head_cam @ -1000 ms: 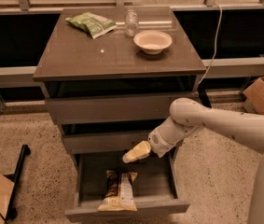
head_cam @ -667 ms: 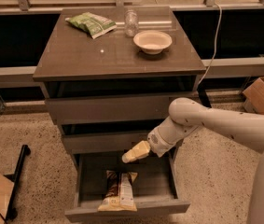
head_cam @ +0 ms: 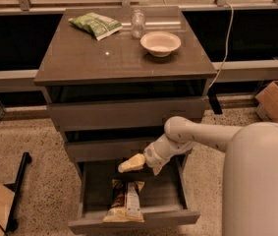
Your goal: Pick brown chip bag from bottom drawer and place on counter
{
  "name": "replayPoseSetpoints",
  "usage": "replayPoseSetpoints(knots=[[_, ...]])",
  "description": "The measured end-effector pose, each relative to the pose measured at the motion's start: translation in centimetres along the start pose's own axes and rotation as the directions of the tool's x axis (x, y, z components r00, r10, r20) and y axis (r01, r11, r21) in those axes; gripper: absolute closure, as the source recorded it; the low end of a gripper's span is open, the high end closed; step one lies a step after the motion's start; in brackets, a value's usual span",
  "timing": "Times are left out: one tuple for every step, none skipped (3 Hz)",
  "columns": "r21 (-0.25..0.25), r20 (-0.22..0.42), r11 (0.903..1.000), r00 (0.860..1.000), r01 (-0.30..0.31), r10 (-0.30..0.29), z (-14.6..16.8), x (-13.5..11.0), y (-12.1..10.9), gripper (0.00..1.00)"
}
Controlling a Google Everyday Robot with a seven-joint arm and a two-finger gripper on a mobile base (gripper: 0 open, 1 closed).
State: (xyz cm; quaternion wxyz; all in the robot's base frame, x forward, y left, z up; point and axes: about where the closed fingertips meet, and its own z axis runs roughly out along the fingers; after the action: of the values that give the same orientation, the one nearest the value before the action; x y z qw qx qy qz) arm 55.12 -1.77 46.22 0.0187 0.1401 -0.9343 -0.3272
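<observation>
- Gripper (head_cam: pixel 144 167) has dropped a touch and shifted left; it now sits over the back half of the open bottom drawer (head_cam: pixel 133 219).
- Fingers spread, nothing held.
- Brown chip bag (head_cam: pixel 126 201) unmoved, flat on the drawer floor toward the front, just below the fingertips.
- Looks like the final descent to grasp; lift and placement on the counter (head_cam: pixel 79 58) above the drawer not started.

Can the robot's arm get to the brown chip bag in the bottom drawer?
Probably yes. The drawer is pulled open, and the bag lies uncovered inside. The end effector hangs just above the bag with nothing between them.
</observation>
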Motion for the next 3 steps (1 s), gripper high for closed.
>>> replayPoseSetpoints(knots=[[-0.028, -0.012, 0.9935, 0.994, -0.110, 0.110, 5.2, -0.6, -2.7, 0.00], [-0.036, -0.029, 0.9912, 0.992, -0.127, 0.126, 6.5, -0.1, -3.3, 0.00], [-0.036, -0.021, 0.9854, 0.986, -0.166, 0.166, 8.7, -1.3, -3.9, 0.00]])
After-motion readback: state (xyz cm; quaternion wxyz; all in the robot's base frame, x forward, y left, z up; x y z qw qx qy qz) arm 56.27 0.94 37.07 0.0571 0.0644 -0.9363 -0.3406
